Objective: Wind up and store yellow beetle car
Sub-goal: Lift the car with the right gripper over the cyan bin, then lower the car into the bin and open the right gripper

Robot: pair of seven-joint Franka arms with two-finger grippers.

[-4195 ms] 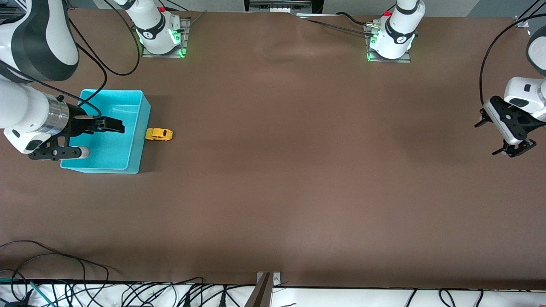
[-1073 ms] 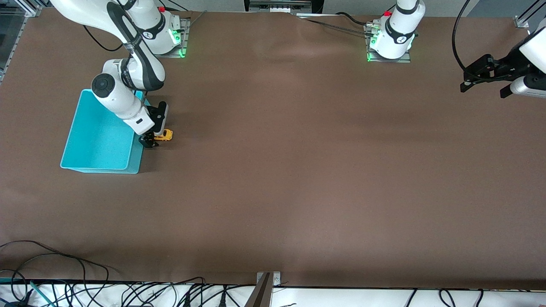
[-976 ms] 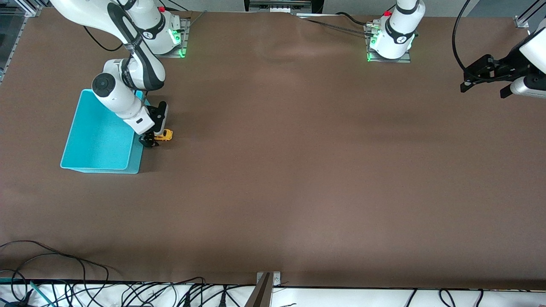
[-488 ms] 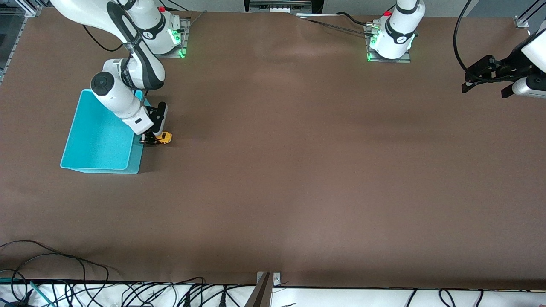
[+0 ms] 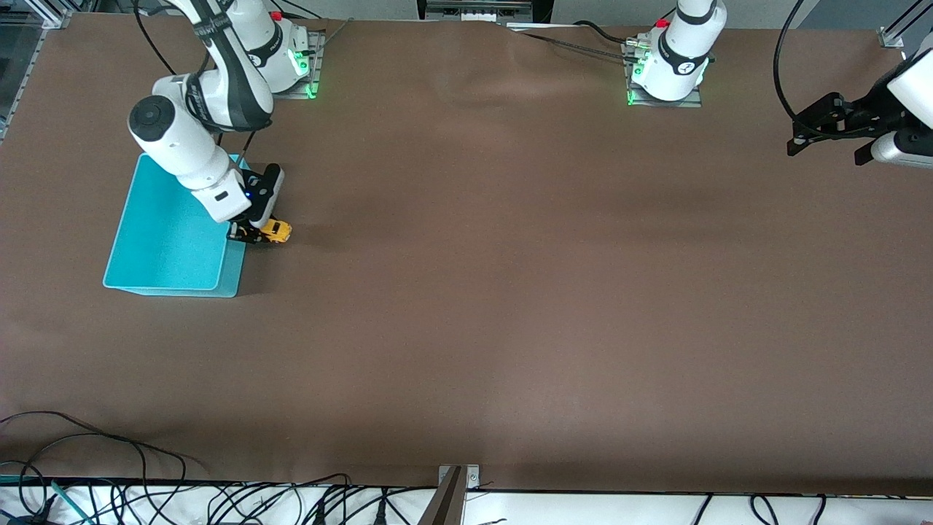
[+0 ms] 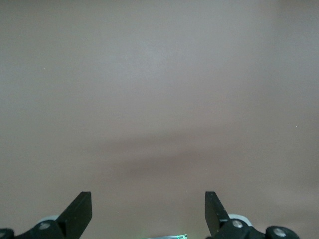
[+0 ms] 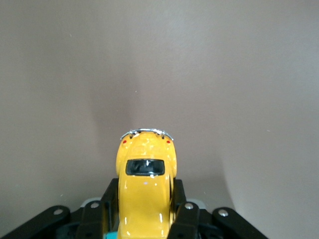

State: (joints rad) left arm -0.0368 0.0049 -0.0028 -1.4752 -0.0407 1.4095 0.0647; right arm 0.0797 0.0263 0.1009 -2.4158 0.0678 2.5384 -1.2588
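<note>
You are looking down on a wide brown worktop (image 5: 510, 292) with a matte, faintly wrinkled covering that fills nearly the whole front view. Soft light falls unevenly across it, leaving paler patches toward the middle. Along its edge nearest the camera runs a white strip where black cables (image 5: 109, 503) lie tangled, thickest toward the right arm's end. A small metal bracket (image 5: 453, 485) sits at the middle of that edge.
</note>
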